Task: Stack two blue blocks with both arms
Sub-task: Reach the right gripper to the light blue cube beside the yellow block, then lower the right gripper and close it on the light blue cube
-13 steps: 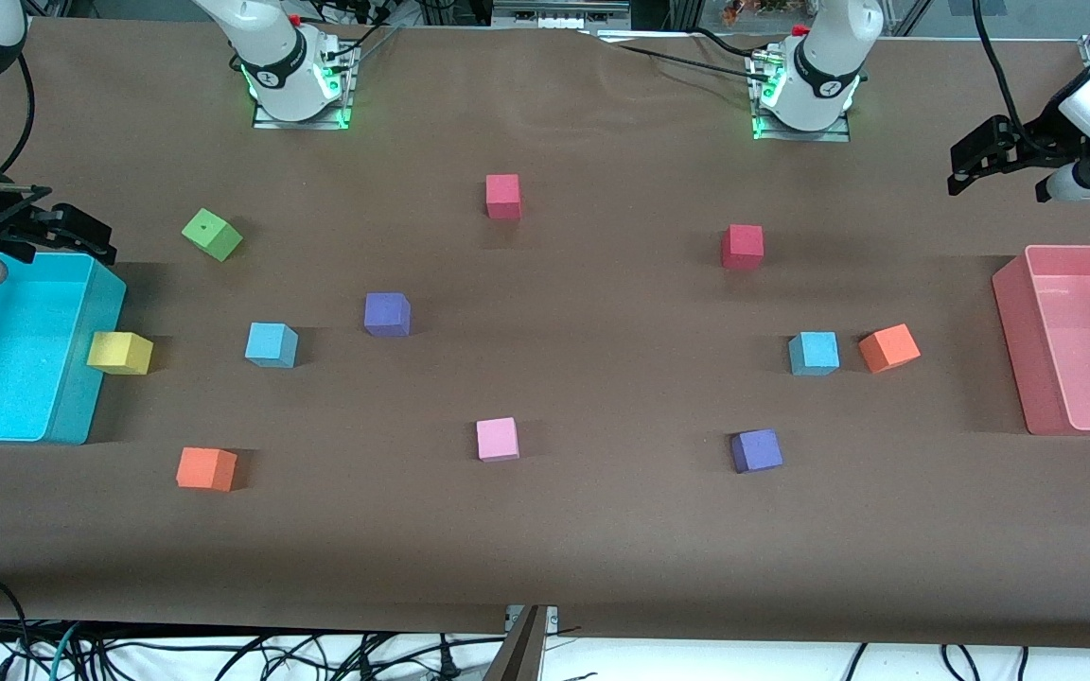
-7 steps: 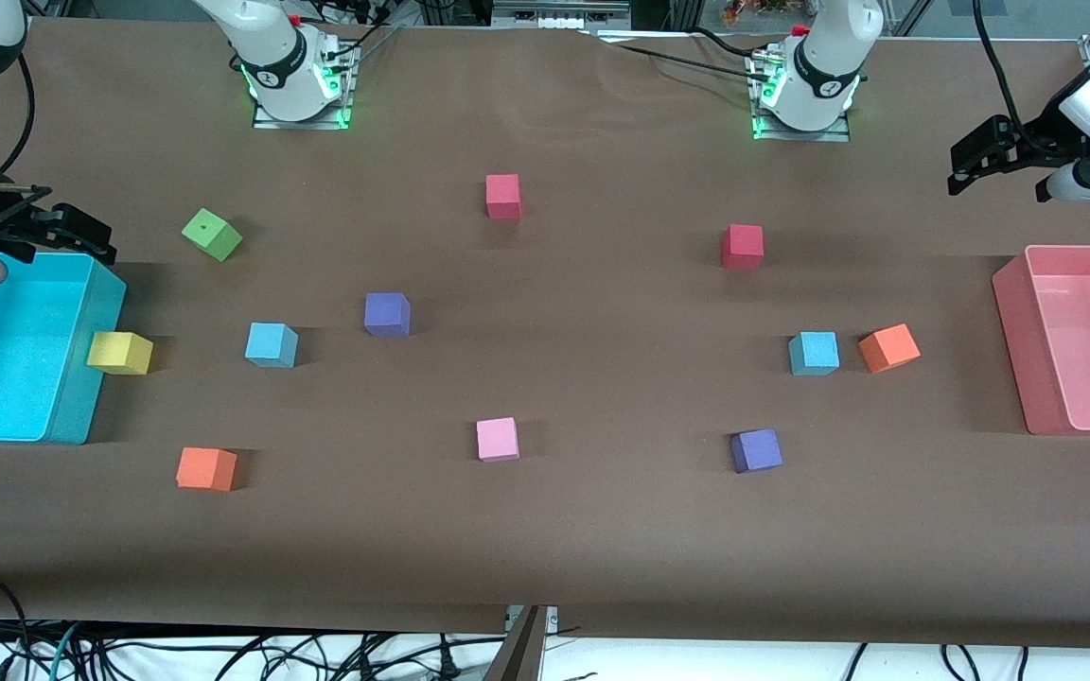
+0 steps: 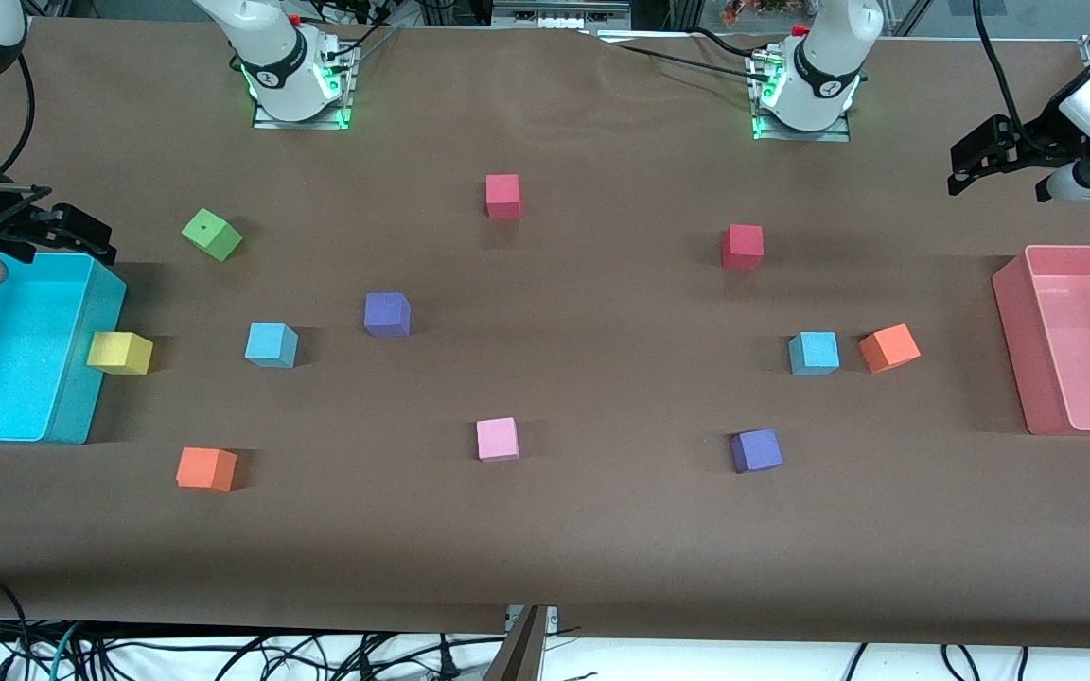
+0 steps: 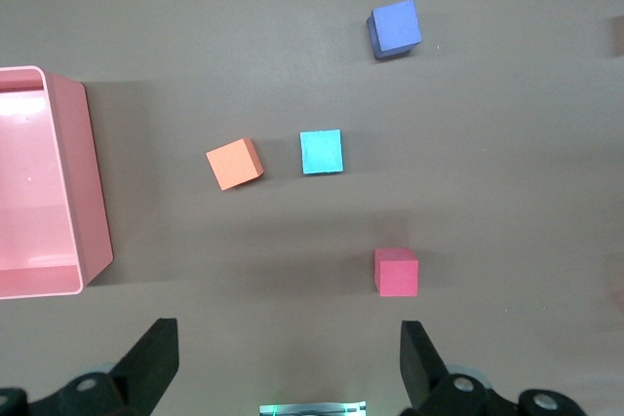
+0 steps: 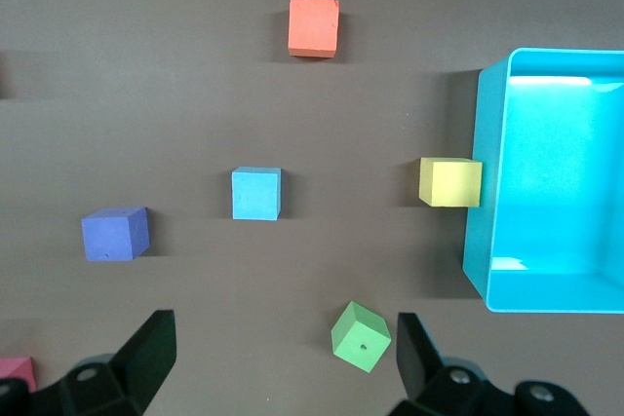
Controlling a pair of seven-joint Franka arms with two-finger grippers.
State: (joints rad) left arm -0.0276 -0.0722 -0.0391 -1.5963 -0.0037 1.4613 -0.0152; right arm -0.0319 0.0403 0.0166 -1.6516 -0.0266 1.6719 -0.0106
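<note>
Two sky-blue blocks lie apart on the brown table. One blue block [image 3: 271, 344] is toward the right arm's end and also shows in the right wrist view [image 5: 256, 193]. The other blue block [image 3: 813, 353] is toward the left arm's end, beside an orange cube, and also shows in the left wrist view [image 4: 322, 152]. My right gripper [image 3: 62, 232] hangs open and empty over the cyan bin's corner [image 5: 283, 353]. My left gripper [image 3: 975, 156] hangs open and empty high over the table by the pink bin [image 4: 290, 358]. Both arms wait.
A cyan bin [image 3: 91, 378] stands at the right arm's end, a pink bin [image 3: 1018, 331] at the left arm's end. Scattered cubes: green [image 3: 212, 234], yellow [image 3: 119, 353], purple [image 3: 387, 314] [image 3: 756, 450], orange [image 3: 206, 468] [image 3: 888, 347], pink [image 3: 497, 439], red [image 3: 502, 196] [image 3: 742, 246].
</note>
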